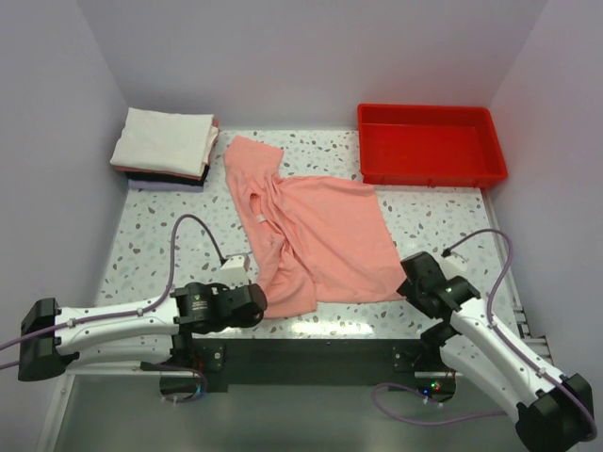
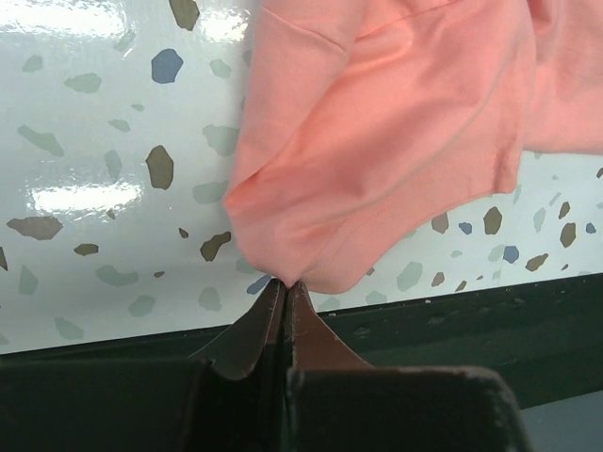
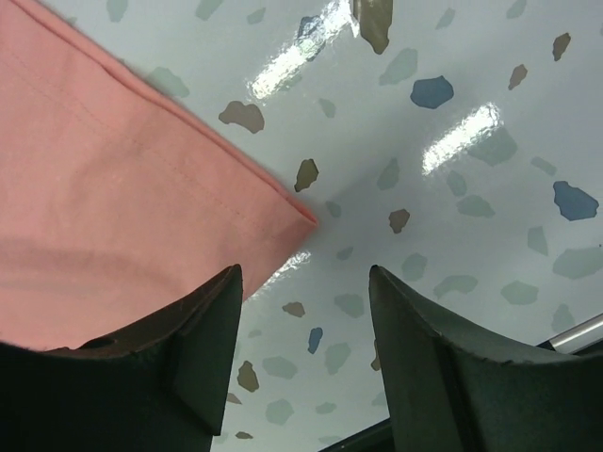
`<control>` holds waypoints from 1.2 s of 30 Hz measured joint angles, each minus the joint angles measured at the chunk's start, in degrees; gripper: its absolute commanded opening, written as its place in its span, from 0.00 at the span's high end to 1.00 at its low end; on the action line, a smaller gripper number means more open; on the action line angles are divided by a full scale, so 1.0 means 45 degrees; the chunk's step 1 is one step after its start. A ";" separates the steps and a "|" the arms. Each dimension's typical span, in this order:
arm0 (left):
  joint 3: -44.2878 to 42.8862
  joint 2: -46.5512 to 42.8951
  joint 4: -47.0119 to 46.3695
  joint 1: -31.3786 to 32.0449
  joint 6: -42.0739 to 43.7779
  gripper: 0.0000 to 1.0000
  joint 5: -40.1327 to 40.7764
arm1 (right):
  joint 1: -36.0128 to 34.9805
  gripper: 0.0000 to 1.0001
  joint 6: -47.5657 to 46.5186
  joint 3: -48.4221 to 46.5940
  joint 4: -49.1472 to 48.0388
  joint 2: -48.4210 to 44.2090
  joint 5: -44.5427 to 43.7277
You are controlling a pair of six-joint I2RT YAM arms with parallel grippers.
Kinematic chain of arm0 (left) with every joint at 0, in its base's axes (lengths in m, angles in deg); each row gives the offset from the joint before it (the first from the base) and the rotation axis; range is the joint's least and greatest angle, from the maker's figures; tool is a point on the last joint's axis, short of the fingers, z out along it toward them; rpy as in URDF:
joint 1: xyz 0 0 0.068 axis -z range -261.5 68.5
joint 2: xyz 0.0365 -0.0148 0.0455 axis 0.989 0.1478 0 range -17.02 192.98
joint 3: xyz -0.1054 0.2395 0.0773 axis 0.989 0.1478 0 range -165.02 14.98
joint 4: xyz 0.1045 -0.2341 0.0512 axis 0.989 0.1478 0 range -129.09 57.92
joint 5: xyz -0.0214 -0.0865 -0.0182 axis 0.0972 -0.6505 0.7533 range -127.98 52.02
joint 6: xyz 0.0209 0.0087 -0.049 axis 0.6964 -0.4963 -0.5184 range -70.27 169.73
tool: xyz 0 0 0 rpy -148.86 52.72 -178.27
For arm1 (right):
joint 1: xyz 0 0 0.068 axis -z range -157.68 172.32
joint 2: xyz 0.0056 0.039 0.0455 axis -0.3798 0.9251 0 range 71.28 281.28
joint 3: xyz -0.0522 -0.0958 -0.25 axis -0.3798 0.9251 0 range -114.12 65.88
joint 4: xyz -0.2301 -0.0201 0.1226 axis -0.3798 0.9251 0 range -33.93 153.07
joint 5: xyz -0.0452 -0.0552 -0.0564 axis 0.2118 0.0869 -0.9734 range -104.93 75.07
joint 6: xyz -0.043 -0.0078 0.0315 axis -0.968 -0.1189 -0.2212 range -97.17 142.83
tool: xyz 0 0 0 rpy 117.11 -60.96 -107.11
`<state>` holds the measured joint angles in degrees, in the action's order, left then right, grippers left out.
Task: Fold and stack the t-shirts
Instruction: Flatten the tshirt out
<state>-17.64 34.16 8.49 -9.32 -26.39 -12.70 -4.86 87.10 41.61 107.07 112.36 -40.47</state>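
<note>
A salmon-pink t-shirt (image 1: 320, 235) lies crumpled and partly spread across the middle of the table, its white neck label facing up. My left gripper (image 2: 285, 281) is shut on a bunched fold at the shirt's near-left edge (image 2: 377, 151); in the top view it (image 1: 259, 299) sits at that corner. My right gripper (image 3: 304, 268) stands open just off the shirt's near-right corner (image 3: 113, 188), with bare table between its fingers and the left finger beside the hem. A stack of folded t-shirts (image 1: 165, 146), cream on top, sits at the back left.
A red plastic tray (image 1: 429, 174) stands at the back right. Purple walls close in the sides and back. The dark front edge of the table (image 2: 471, 320) runs just below the left gripper.
</note>
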 measured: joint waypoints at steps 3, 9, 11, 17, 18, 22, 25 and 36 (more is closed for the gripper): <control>0.0000 -0.0049 0.0068 -0.0005 0.0000 1.00 0.0175 | 0.0049 0.42 0.0097 0.0000 -0.0189 0.0447 -0.0175; 0.0000 -0.0282 0.0291 0.0000 -0.0102 1.00 0.0350 | 0.0053 0.46 0.0058 0.0034 -0.1069 0.1817 -0.0029; 0.0000 -0.0364 0.0335 -0.0005 -0.0204 1.00 0.0389 | 0.0058 0.47 0.0039 0.0112 -0.1409 0.2055 0.0097; 0.0000 -0.0515 0.0364 -0.0005 -0.0301 1.00 0.0447 | 0.0083 0.53 -0.0083 0.0267 -0.2127 0.2205 0.0233; 0.0000 -0.0515 0.0364 -0.0005 -0.0306 1.00 0.0452 | 0.0112 0.55 -0.0112 0.0287 -0.2249 0.2200 0.0238; 0.0000 -0.0515 0.0432 -0.0005 -0.0345 1.00 0.0476 | 0.0136 0.71 -0.0306 0.0369 -0.2584 0.2205 0.0272; 0.0000 -0.0515 0.0525 -0.0005 -0.0457 1.00 0.0539 | 0.0141 0.84 -0.0437 0.0457 -0.2832 0.2195 0.0277; -0.0223 -0.0612 0.0918 -0.0010 -0.0865 1.00 0.1880 | 0.0209 1.00 -0.1778 0.0374 -0.3633 0.2079 0.0214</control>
<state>-18.65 31.41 12.62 -9.36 -30.28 -4.24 -3.92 79.10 43.29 90.73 121.72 -39.51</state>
